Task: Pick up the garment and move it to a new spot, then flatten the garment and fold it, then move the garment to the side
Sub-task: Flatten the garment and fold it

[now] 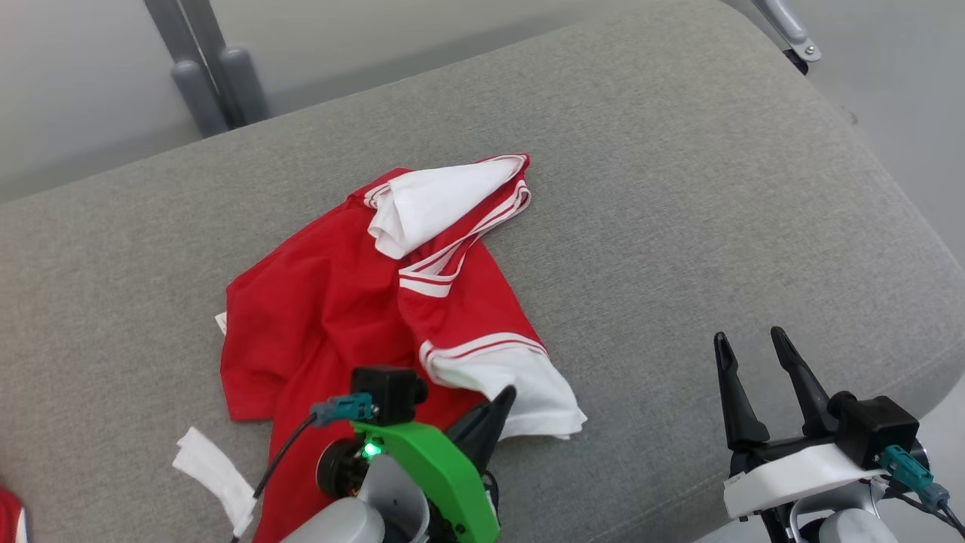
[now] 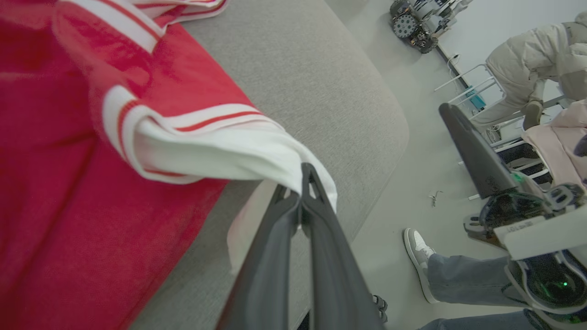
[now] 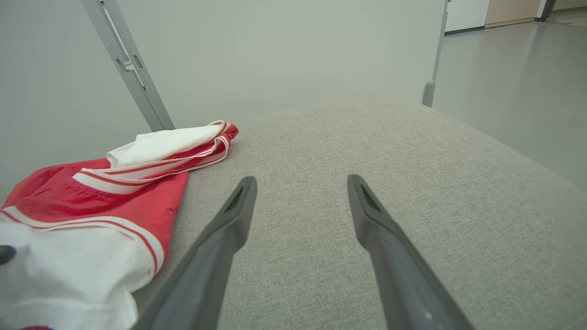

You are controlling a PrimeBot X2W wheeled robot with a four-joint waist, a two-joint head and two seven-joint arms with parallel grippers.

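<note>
The garment [image 1: 332,302] is a red jersey with white stripe trim, lying crumpled on the grey cushioned surface [image 1: 678,188] with white inside parts turned out at its far and near ends. My left gripper [image 1: 503,400] is at the garment's near white hem. In the left wrist view the garment [image 2: 91,151] spreads to the left, and the left gripper [image 2: 303,176] is shut with its tips pinching the white hem's corner. My right gripper [image 1: 750,348] is open over bare cushion to the right. The right wrist view has the right gripper [image 3: 300,183] with nothing between its fingers, and the garment [image 3: 114,197] to its left.
A white strip of cloth [image 1: 215,471] lies near the front left, with a bit of red cloth [image 1: 9,516] at the corner. Grey metal legs [image 1: 215,75] stand behind the cushion. Beyond the cushion's right edge, a person's shoe [image 2: 419,256] rests on the floor.
</note>
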